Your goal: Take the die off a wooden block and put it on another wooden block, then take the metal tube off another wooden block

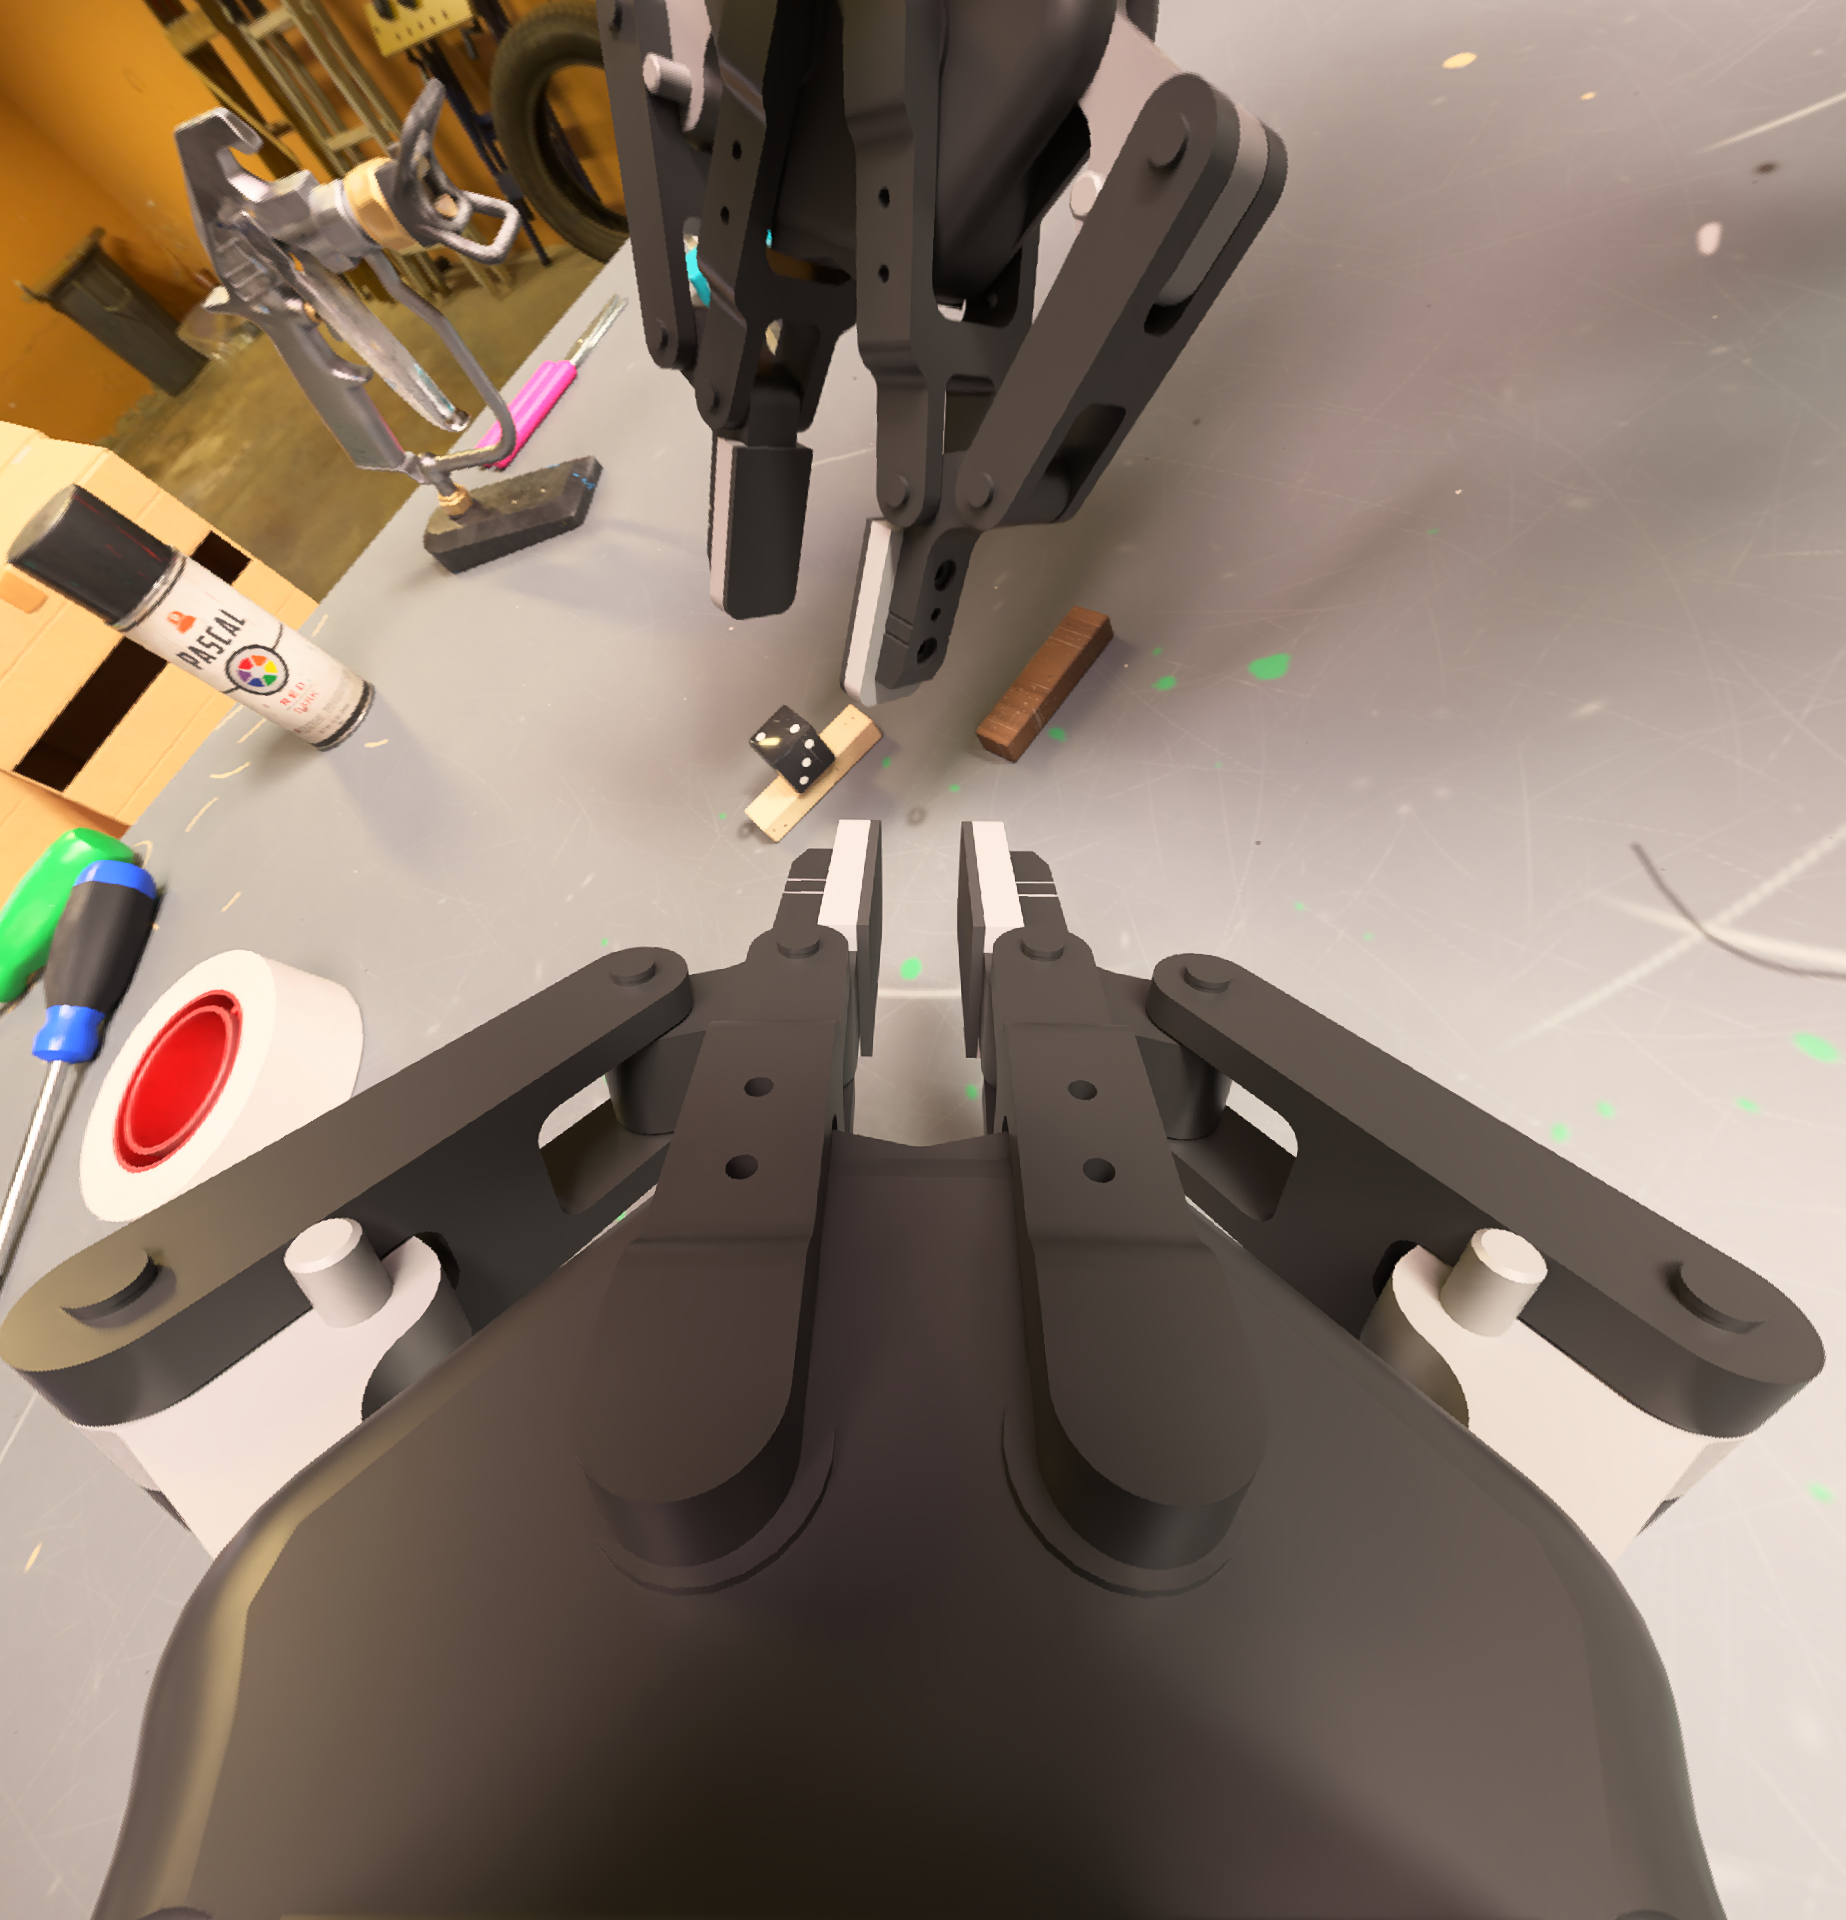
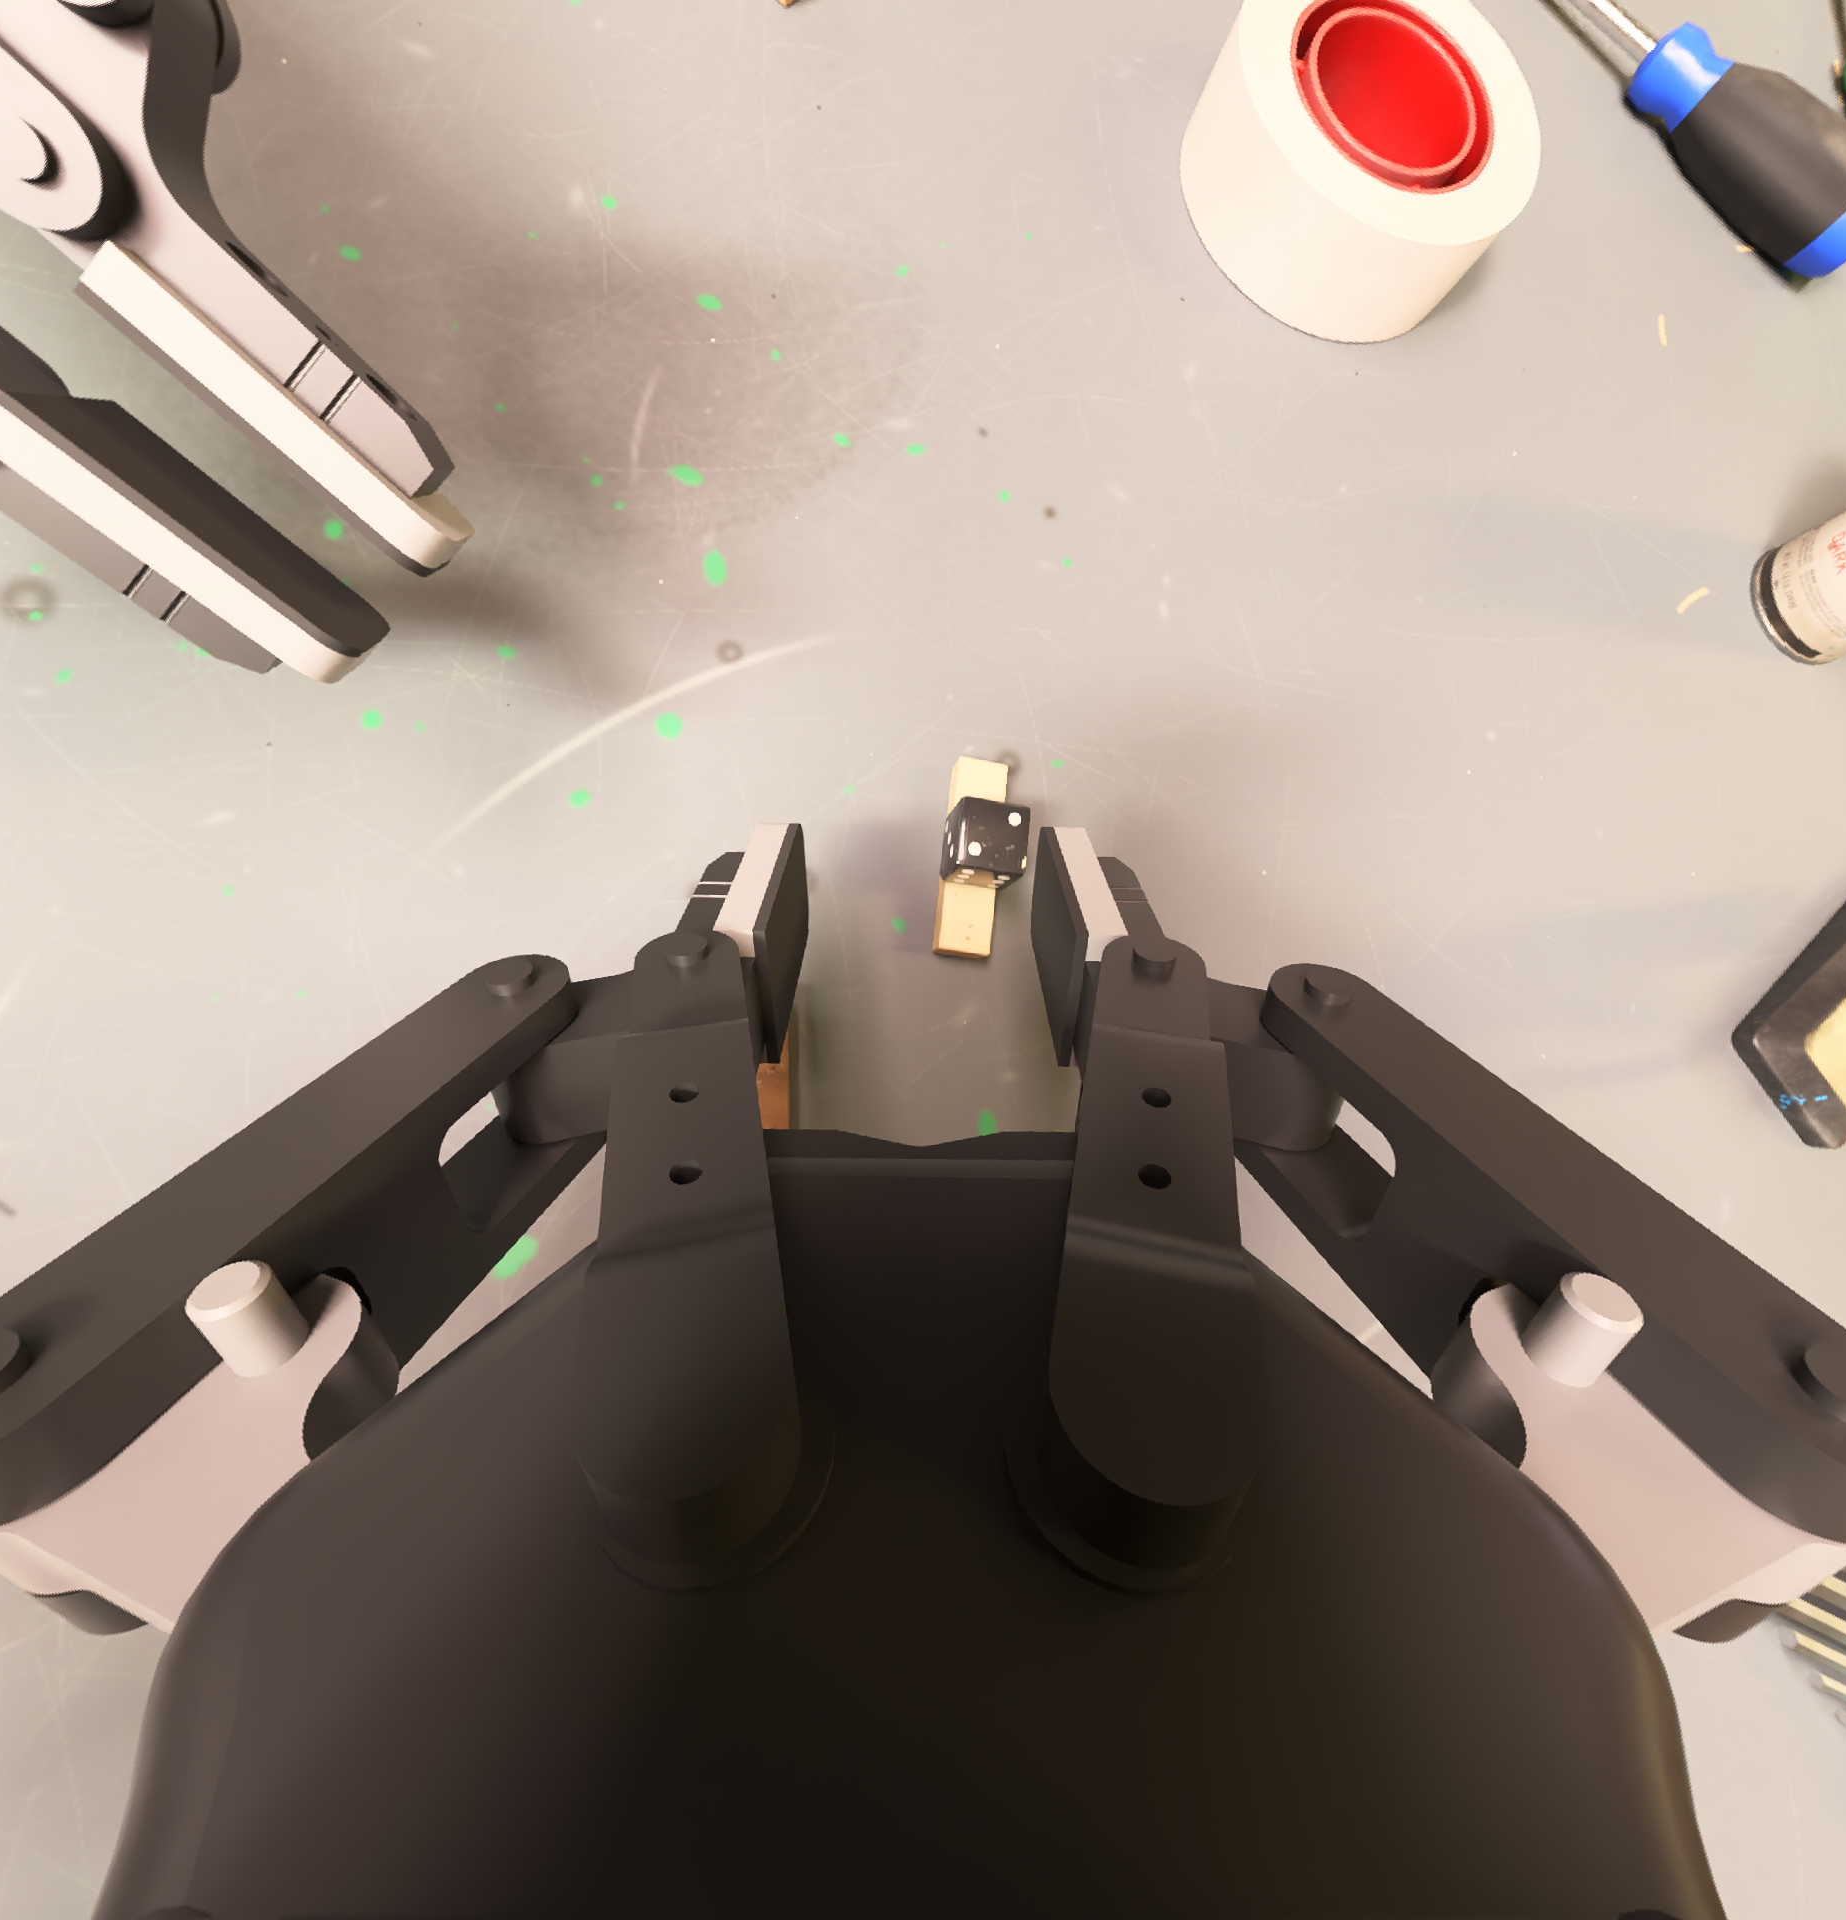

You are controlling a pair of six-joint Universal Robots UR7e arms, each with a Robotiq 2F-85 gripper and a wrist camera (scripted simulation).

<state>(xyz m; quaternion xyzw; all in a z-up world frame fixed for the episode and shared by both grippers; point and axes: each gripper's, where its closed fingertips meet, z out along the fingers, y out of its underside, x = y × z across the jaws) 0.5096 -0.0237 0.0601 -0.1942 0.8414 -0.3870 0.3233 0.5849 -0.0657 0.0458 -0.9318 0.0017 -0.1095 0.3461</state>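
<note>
A black die with white pips point(image 1: 791, 746) sits on a light wooden block point(image 1: 831, 756) on the grey table. A dark brown wooden block point(image 1: 1044, 686) lies bare to its right. No metal tube is in view. My right gripper point(image 1: 815, 649) hangs open and empty just above and behind the light block. In the right wrist view the die point(image 2: 986, 842) and light block point(image 2: 969, 920) lie ahead of this gripper point(image 2: 921, 836), nearer its right finger, and a sliver of the brown block point(image 2: 775, 1091) shows by its left finger. My left gripper point(image 1: 921, 862) is slightly open and empty, just short of the light block; it also shows in the right wrist view point(image 2: 394, 597).
A white tape roll with a red core point(image 1: 223, 1081), two screwdrivers point(image 1: 98, 935), a spray can point(image 1: 192, 623) and a cardboard box point(image 1: 25, 644) lie to the left. A spray gun point(image 1: 327, 301) stands on a dark block point(image 1: 514, 514) near the table's far edge. A thin wire point(image 1: 1729, 935) lies at right.
</note>
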